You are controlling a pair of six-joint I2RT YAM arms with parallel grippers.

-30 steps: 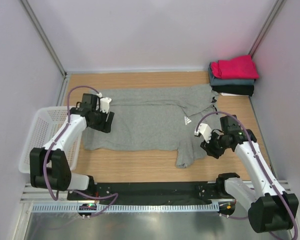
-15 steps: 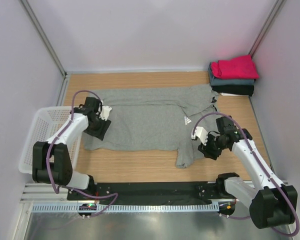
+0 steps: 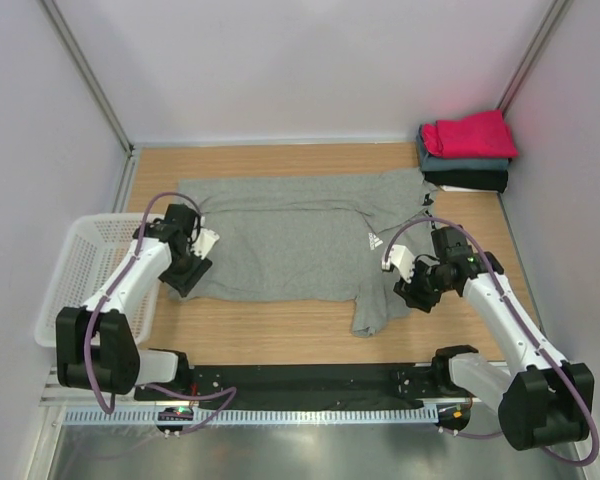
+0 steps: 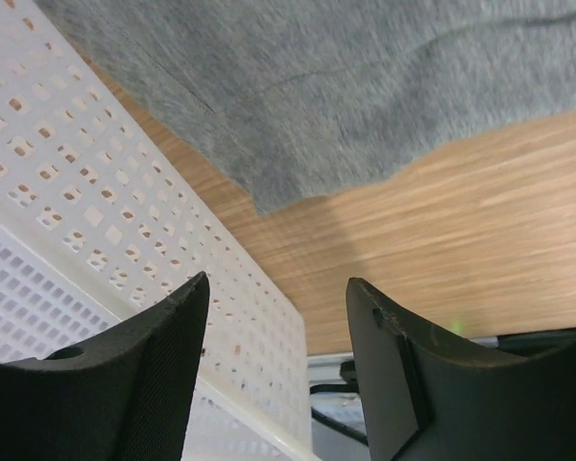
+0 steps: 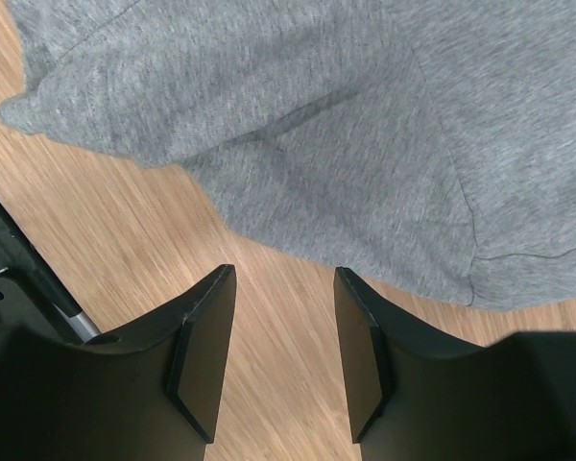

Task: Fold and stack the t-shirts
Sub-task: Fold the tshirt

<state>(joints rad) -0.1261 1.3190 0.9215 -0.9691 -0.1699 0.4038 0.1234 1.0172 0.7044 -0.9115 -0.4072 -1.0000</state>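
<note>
Rail, black, at the near edge of the table; carries both arm bases.

Left gripper: fingers apart, nothing between them; poised over bare wood just off the near-left corner of the grey tee; basket wall just beside that corner; the placement suggests a pinch at the hem corner is intended.

Right gripper: fingers apart, empty; hangs over the near edge of the tee's right part, where a flap of cloth reaches toward the arms; likely lined up to take that edge.

Grey tee: flat mid-table, small white print toward the right, hem toward the left; lies crosswise, so each arm has one end within reach; far side already folded in.

Basket: white mesh, at the table's left side.

Stack, far right corner: red tee on blue tee on black tee, all folded; right beside the grey tee, leaving little gap; judged the destination for the grey tee once folded.
</note>
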